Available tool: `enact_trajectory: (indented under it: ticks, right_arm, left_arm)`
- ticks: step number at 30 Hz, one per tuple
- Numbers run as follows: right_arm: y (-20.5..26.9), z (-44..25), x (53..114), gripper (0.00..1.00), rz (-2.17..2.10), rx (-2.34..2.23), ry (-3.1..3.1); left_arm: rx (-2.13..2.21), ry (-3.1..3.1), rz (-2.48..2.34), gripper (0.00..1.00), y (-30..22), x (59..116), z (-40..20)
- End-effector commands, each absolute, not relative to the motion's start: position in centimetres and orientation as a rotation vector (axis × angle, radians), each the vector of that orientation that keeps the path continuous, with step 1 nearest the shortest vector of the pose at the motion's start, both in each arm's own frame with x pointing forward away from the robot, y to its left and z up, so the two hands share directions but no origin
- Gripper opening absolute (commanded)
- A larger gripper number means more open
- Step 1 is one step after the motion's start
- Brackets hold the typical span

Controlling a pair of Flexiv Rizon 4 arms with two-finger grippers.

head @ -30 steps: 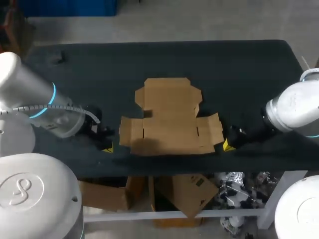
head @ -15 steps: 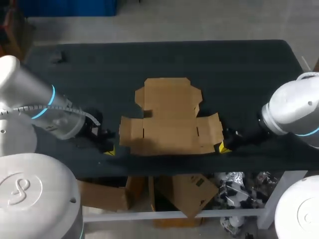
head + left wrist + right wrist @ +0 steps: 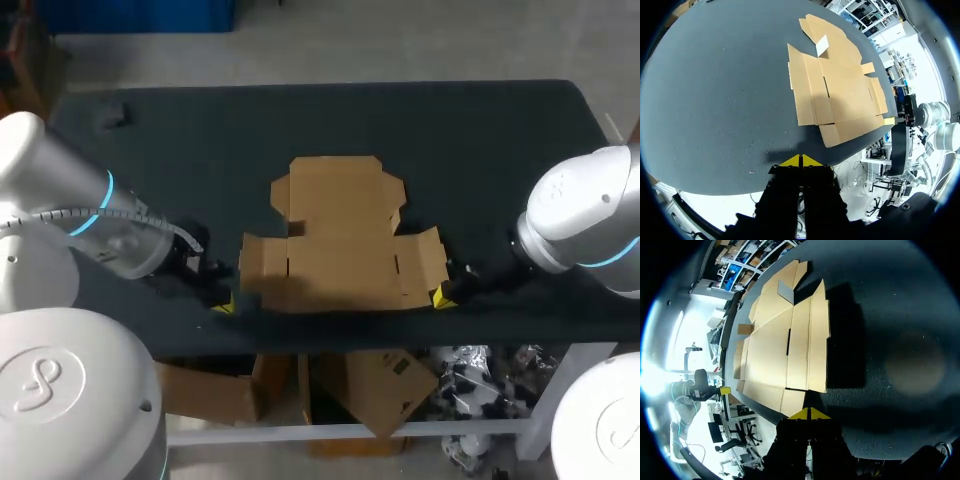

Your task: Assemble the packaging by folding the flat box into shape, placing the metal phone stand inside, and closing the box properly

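Flat box [image 3: 340,240] lies unfolded — left pincer [image 3: 222,305] and right pincer [image 3: 440,297] each pressed together, beside it

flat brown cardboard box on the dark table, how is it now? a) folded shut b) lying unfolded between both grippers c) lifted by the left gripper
b: the flat brown cardboard box lies unfolded on the dark table, the left gripper and right gripper at its near corners.

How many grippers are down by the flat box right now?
2. The left gripper is at the flat box, by its near left corner, the right gripper by its near right corner; both shut.
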State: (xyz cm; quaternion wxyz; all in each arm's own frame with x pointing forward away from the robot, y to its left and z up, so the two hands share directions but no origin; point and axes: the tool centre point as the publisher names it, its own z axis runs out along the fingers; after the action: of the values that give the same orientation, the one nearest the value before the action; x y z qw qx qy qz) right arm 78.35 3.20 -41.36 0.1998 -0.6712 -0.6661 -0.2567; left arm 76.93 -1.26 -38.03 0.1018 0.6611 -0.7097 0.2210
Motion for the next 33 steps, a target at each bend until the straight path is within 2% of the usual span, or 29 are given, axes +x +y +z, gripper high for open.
enact_trajectory:
  ticks: [1,33]
  right_arm:
    - [3.0,-42.0,78.3,0.00,-0.737,-1.864,-1.849]
    - [3.8,-42.6,78.9,0.00,-0.763,-1.839,-1.853]
  left_arm:
    - [1.942,-2.095,0.651,0.00,-1.4,77.2,-38.4]
    - [1.857,-2.002,0.565,0.00,-3.4,78.1,-41.2]
